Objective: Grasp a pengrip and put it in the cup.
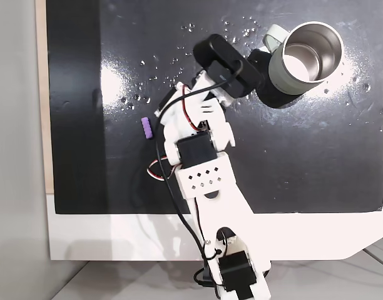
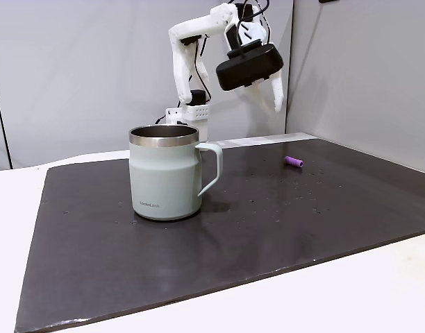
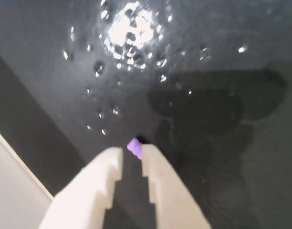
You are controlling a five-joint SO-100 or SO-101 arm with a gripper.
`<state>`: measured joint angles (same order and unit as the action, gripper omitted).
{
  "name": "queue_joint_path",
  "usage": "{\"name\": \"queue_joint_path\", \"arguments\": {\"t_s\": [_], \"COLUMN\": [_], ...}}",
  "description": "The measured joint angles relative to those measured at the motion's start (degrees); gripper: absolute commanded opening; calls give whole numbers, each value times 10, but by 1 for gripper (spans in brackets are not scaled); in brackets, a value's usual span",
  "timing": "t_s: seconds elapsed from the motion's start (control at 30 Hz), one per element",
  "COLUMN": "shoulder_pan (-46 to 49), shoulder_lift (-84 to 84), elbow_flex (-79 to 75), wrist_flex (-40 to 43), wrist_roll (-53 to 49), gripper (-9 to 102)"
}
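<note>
The lilac pengrip (image 1: 146, 128) lies alone on the black mat, left of the arm in a fixed view and at the far right (image 2: 294, 161) in the other fixed view. My gripper (image 2: 276, 103) hangs high above the mat, fingers pointing down, nothing between them. In the wrist view the gripper (image 3: 131, 151) is open by a narrow gap, and the pengrip (image 3: 133, 145) shows far below, just past the tips. The pale grey-green cup (image 1: 280, 78) stands upright at the mat's far right corner, its handle (image 2: 211, 168) facing the arm's side, well away from the pengrip.
The black mat (image 1: 304, 156) covers a white table and carries scattered shiny droplets (image 1: 241, 30). The arm's base (image 1: 238, 275) sits at the table's near edge. A darker strip of the mat (image 1: 72, 125) runs along its left side.
</note>
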<state>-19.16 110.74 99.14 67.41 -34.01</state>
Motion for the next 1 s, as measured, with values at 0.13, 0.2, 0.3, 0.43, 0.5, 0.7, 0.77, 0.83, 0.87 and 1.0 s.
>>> {"name": "queue_joint_path", "arguments": {"t_s": [0.13, 0.2, 0.3, 0.43, 0.5, 0.7, 0.77, 0.83, 0.87, 1.0], "shoulder_pan": [-37, -52, -76, -112, -120, -134, -143, -157, -161, -165], "shoulder_lift": [-67, -104, -137, -192, -226, -299, -316, -337, -345, -380], "elbow_flex": [-76, -112, -144, -196, -220, -243, -243, -250, -257, -281], "wrist_flex": [49, 70, 97, 152, 180, 205, 205, 205, 204, 204], "wrist_roll": [-17, -22, -32, -51, -59, -68, -71, -73, -74, -74], "gripper": [5, 9, 15, 18, 18, 19, 19, 19, 19, 19]}}
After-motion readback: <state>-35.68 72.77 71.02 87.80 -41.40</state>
